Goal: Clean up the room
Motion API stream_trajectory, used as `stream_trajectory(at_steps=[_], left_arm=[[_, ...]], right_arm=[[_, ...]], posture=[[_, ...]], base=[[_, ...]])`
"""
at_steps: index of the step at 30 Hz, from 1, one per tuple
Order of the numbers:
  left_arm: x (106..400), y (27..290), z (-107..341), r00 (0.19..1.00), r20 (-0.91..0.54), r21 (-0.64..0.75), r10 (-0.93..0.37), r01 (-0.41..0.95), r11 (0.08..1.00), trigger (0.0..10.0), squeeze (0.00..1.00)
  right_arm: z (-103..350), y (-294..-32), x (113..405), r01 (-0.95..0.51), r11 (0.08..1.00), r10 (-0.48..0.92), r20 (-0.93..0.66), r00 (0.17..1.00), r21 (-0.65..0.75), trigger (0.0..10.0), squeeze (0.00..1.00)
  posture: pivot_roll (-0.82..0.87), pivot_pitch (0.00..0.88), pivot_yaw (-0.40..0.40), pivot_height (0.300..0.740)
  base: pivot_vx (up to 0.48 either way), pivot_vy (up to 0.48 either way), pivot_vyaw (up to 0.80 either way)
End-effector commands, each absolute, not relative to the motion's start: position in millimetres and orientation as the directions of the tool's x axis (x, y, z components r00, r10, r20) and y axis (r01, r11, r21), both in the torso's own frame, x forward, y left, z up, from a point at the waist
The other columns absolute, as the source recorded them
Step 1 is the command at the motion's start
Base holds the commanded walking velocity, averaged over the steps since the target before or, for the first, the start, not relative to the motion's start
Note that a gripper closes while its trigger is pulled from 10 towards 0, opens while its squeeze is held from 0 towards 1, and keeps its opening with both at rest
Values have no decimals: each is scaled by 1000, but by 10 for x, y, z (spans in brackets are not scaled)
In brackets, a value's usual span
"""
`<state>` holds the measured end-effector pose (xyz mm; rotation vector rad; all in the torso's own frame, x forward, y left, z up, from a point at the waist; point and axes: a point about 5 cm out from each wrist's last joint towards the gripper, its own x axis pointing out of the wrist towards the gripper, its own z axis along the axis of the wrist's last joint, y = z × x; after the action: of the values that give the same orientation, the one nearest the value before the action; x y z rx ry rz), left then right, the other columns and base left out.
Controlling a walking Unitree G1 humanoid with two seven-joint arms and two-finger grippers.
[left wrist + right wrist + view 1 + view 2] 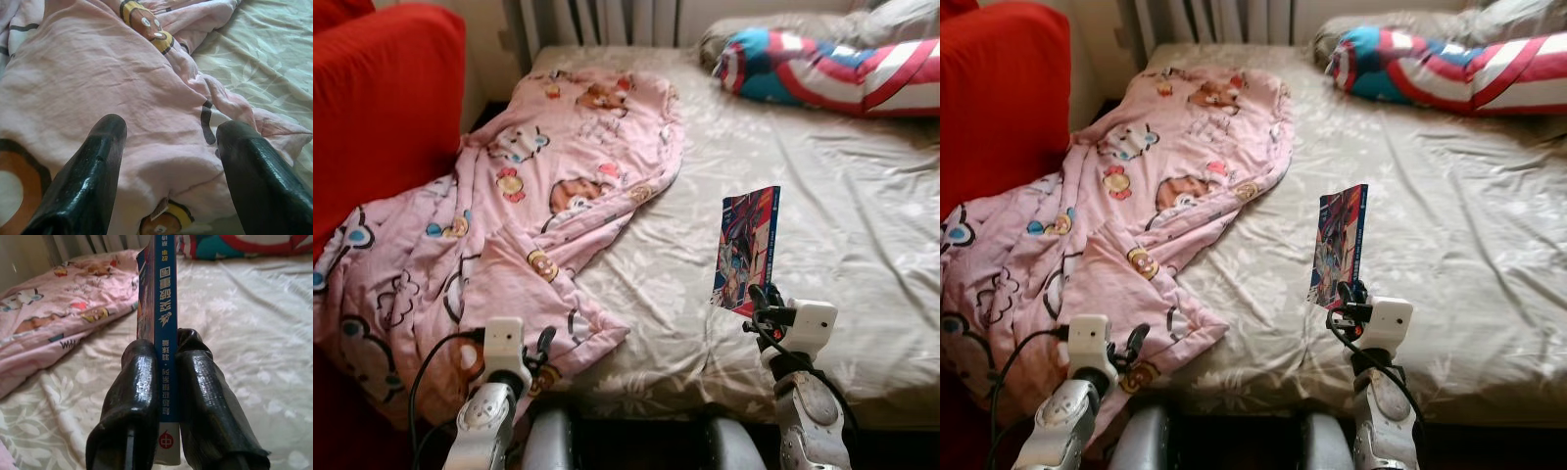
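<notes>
One thin book [747,250] is clamped upright by the right gripper [168,382] above the bed [862,215]. The left gripper [168,147] is held spread over the pink blanket [538,196].

book [166,323] spine: white Chinese characters on blue | red circle with 中 at base

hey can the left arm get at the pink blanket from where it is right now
Probably yes. The left tool hangs open just above the pink blanket at the bed's near edge, with nothing between its fingers and the cloth.
</notes>
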<state>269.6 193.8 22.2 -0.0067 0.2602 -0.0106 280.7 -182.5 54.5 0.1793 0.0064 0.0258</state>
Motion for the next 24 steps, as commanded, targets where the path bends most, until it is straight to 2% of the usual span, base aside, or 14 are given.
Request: stream_trajectory(at_steps=[1, 11, 16, 20, 24], left_arm=[[2660, 2002, 138, 958, -287, -12, 20, -25, 1000, 10000, 0], [2480, 2169, -184, 895, -438, -14, 89, -105, 994, 10000, 0], [2364, 2194, -347, 840, -533, -23, 102, -135, 991, 10000, 0], [2295, 2159, -444, 804, -589, -13, 80, -109, 994, 10000, 0], [2172, 2123, -574, 733, -676, -55, 76, -153, 987, 10000, 0]], right_arm=[[662, -1810, 2845, -45, 987, 39, 41, 998, 154, 10000, 0], [588, -1788, 2760, -58, 987, 59, -2, 998, 146, 10000, 0], [619, -1768, 2763, -68, 983, 66, 18, 998, 171, 10000, 0], [630, -1766, 2760, -64, 982, 62, 15, 998, 178, 10000, 0], [601, -1712, 2747, -84, 976, 84, 8, 996, 199, 10000, 0]], posture=[[-56, 5, -14, 665], [-57, 0, -15, 740], [-69, 0, -7, 740], [-75, 0, -7, 740], [-75, 0, -14, 740]], base=[[0, 0, 0], [0, 0, 0], [0, 0, 0], [0, 0, 0], [0, 0, 0]])
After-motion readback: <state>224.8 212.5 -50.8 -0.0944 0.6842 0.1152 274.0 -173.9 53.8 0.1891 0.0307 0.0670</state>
